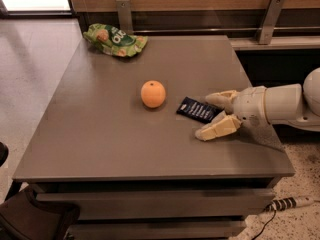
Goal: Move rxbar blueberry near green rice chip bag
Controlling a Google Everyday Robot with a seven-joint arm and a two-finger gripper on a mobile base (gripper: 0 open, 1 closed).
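The rxbar blueberry (pixel 198 109), a flat dark navy wrapper with white print, lies on the grey table (pixel 110 134) right of centre. My gripper (pixel 211 115) reaches in from the right, low over the table. Its two cream fingers are open, and the bar's right end lies between them, inside their tips, one finger behind it and one in front. The green rice chip bag (pixel 114 39) lies crumpled at the table's far left corner, well away from the bar.
An orange (pixel 153 94) sits just left of the bar, between it and the bag. A wooden wall with metal brackets (pixel 270 18) runs behind the table. A power strip (pixel 292 202) lies on the floor at the lower right.
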